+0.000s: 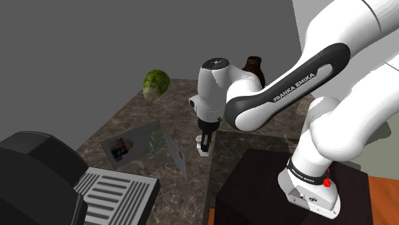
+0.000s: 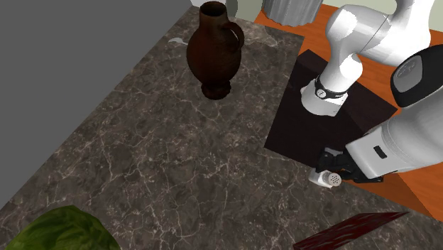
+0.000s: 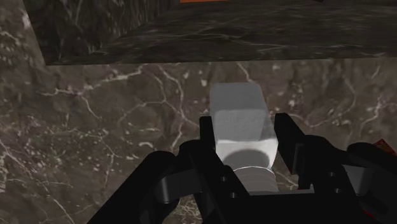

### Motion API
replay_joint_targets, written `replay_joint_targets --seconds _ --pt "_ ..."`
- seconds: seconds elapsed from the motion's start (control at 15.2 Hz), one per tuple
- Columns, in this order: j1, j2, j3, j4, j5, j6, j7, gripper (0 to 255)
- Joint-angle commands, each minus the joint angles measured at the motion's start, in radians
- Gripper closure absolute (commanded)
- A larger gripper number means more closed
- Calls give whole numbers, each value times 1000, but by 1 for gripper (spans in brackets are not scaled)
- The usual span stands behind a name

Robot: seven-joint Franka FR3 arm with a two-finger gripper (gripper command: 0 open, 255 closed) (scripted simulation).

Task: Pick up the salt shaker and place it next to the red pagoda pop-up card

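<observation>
The salt shaker (image 3: pixel 238 113) is a small white block with a round ribbed cap, and my black gripper (image 3: pixel 245 135) is shut on it, one finger on each side. In the shoulder view the gripper (image 1: pixel 204 142) points down over the marble table with the shaker (image 1: pixel 203 151) at its tip; I cannot tell whether it touches the surface. From the second exterior view the shaker (image 2: pixel 328 178) sits in the gripper (image 2: pixel 336 169) near the table's edge. The pop-up card (image 1: pixel 144 147) stands open to the shoulder view's left of the gripper; its dark red edge (image 2: pixel 351 233) lies close below the shaker.
A dark brown jug (image 2: pixel 213 50) stands at the far side of the marble table (image 2: pixel 156 156). A green leafy head (image 1: pixel 155 83) lies at the table's back corner. The black stand (image 1: pixel 256 185) borders the table. A black and grey ribbed appliance (image 1: pixel 109 192) sits at the shoulder view's lower left.
</observation>
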Motion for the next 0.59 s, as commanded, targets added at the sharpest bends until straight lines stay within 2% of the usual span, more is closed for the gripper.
replay_joint_targets --seconds 0.0,0.13,0.2,0.53 --pt "0 1 0 0 0 1 0 255" --pt "0 1 0 0 0 1 0 255" --pt "0 1 0 0 0 1 0 0" --pt "0 1 0 0 0 1 0 0"
